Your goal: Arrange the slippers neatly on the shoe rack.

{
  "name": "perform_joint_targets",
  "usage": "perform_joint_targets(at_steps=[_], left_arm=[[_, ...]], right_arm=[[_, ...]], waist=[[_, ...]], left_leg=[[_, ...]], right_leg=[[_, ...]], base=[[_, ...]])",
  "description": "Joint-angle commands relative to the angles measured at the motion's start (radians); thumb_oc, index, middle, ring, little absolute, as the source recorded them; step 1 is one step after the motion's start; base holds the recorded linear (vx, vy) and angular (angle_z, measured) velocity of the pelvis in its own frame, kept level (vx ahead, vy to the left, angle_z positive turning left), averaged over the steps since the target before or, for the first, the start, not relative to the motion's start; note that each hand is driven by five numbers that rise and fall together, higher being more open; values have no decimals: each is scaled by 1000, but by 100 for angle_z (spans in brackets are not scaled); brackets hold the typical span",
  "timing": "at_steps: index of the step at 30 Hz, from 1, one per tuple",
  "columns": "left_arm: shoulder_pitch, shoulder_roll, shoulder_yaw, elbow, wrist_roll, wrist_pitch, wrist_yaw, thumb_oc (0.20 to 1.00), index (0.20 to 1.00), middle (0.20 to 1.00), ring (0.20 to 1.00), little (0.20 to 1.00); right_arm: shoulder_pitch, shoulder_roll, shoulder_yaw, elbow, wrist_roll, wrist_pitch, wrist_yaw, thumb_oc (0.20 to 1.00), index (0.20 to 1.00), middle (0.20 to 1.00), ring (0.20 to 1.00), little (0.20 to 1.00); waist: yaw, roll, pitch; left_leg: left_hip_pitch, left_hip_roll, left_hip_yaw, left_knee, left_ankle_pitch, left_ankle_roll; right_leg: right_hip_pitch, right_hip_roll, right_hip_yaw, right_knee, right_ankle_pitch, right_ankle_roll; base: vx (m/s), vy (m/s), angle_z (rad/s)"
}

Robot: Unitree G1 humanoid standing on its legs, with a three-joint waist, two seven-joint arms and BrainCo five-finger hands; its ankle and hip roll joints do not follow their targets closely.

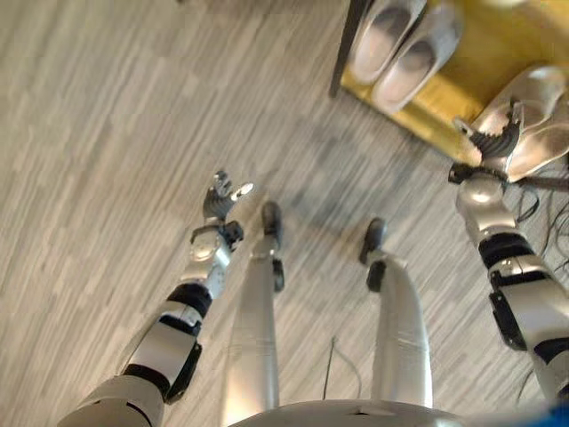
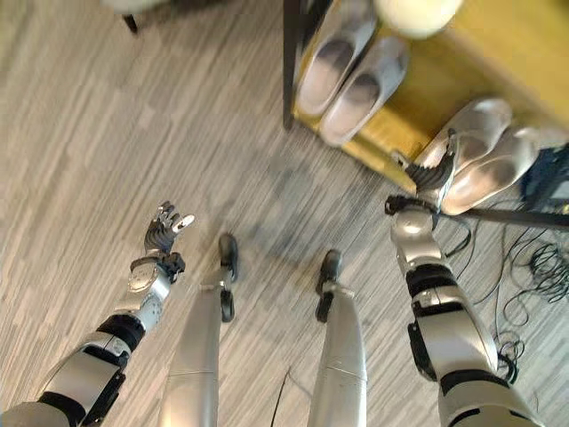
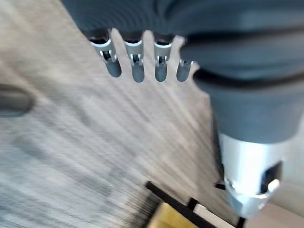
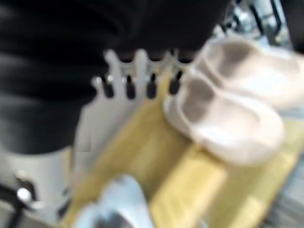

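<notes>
At the right edge of the head views the right hand (image 2: 433,171) reaches onto the yellow rack (image 2: 391,133), its fingers spread open beside the nearer pair of slippers (image 2: 480,160) lying side by side on the shelf. A second pair (image 2: 348,67) sits further up the shelf, near the rack's dark post (image 2: 290,62). The left hand (image 2: 164,229) hangs empty over the wood floor (image 2: 89,133) at lower left, fingers loosely spread.

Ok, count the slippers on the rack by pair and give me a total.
Far pair of grey slippers: 2
Near pair of grey slippers, at the right hand: 2
Total: 4 slippers, all on the yellow shelf.
</notes>
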Motion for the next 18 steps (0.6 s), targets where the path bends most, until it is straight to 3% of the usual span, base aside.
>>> perform_joint_targets(at_steps=[1, 6, 8, 12, 13, 18], left_arm=[[27, -18, 36, 87, 45, -16, 13, 1000, 1000, 1000, 1000, 1000], [114, -57, 46, 132, 142, 12, 6, 1000, 1000, 1000, 1000, 1000], [116, -57, 44, 133, 151, 15, 10, 1000, 1000, 1000, 1000, 1000], [139, -95, -10, 109, 216, 27, 4, 1000, 1000, 1000, 1000, 1000], [143, -98, -23, 101, 224, 28, -3, 1000, 1000, 1000, 1000, 1000], [172, -98, -98, 31, 312, 27, -21, 1000, 1000, 1000, 1000, 1000]], right_arm=[[-4, -25, 2, -7, -3, -48, 27, 1000, 1000, 1000, 1000, 1000], [318, 77, 6, -18, -29, -24, 139, 1000, 1000, 1000, 1000, 1000], [334, 81, 5, -22, -29, -22, 146, 1000, 1000, 1000, 1000, 1000], [472, 168, 15, 49, 13, -9, 219, 1000, 1000, 1000, 1000, 1000], [495, 181, 8, 68, 32, -5, 236, 1000, 1000, 1000, 1000, 1000], [577, 207, 22, 123, 18, 13, 276, 1000, 1000, 1000, 1000, 1000]], waist=[[11, 34, -18], [-6, 15, -39], [-8, 15, -32], [-27, 12, -50], [-29, 10, -45], [-34, 9, -42]], left_leg=[[27, 18, -91, -88, -30, -44], [274, 17, -86, -205, -9, -49], [300, 16, -85, -213, -10, -46], [454, 13, -84, -270, -7, -45], [475, 11, -79, -285, 26, -39], [627, 19, -71, -327, 27, -44]], right_leg=[[35, 37, 0, -26, 14, 42], [275, 25, -31, -170, 66, 51], [299, 26, -31, -186, 70, 48], [463, 23, -45, -279, 102, 53], [491, 21, -55, -304, 137, 47], [642, 27, -66, -351, 138, 50]], base=[[54, 13, 8], [24, 4, 3], [17, 12, 0], [20, 20, -6], [-23, 37, -1], [40, 3, -4]])
